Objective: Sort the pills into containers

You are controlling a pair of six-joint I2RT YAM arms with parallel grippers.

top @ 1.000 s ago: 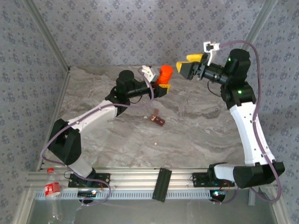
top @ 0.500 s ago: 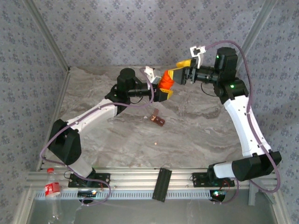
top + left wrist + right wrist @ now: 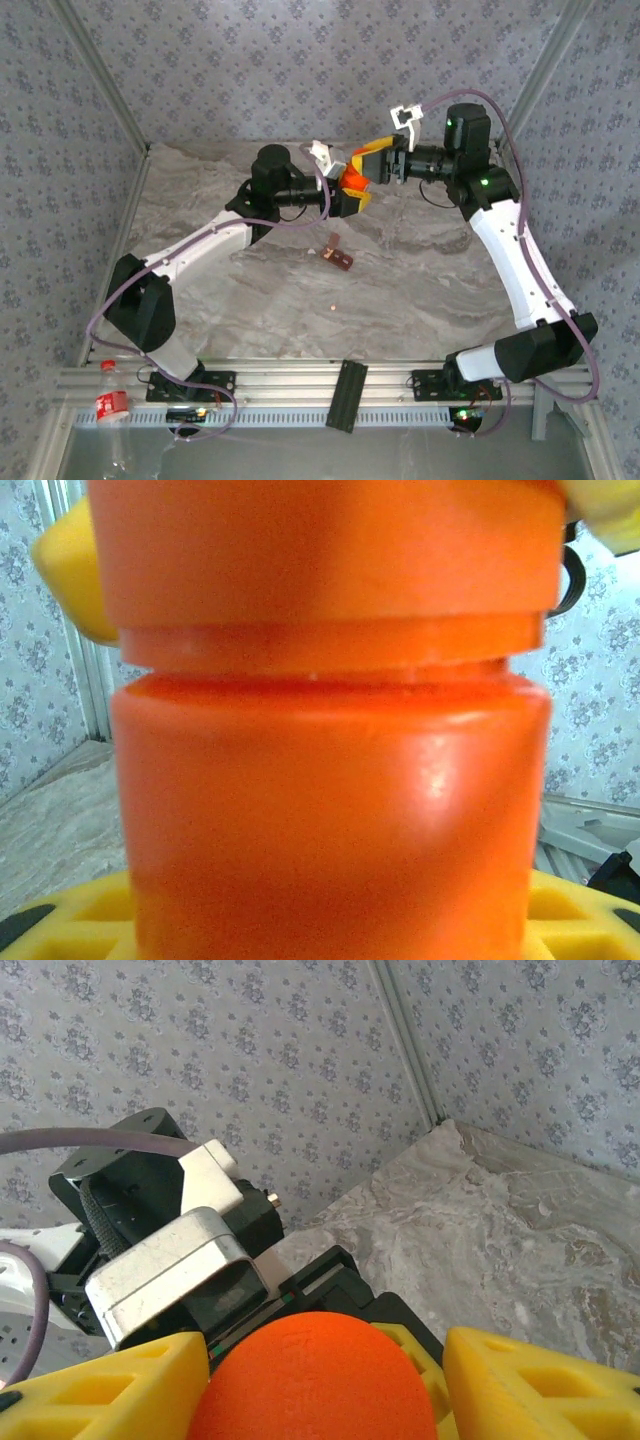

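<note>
1. Left gripper (image 3: 352, 197) is clenched on the orange bottle (image 3: 350, 183) and holds it off the table (image 3: 430, 290), near the back wall.
2. Left wrist view: the bottle (image 3: 330, 810) is upright with its cap (image 3: 330, 550) on; the yellow pads (image 3: 575, 920) sit low on its body.
3. Right gripper (image 3: 364, 172) reaches in from the right at the top of the bottle.
4. Right wrist view: the yellow fingers (image 3: 110, 1390) flank the cap (image 3: 312, 1385), one on each side and very close. Can't tell if they press it or are just around it.
5. Containers (image 3: 338, 258) are a dark red-brown strip on the table, mid-centre, below the bottle and apart from both grippers.
6. One pale pill (image 3: 334, 307) lies loose on the table, nearer the arm bases than the containers. It is not in any compartment.
</note>
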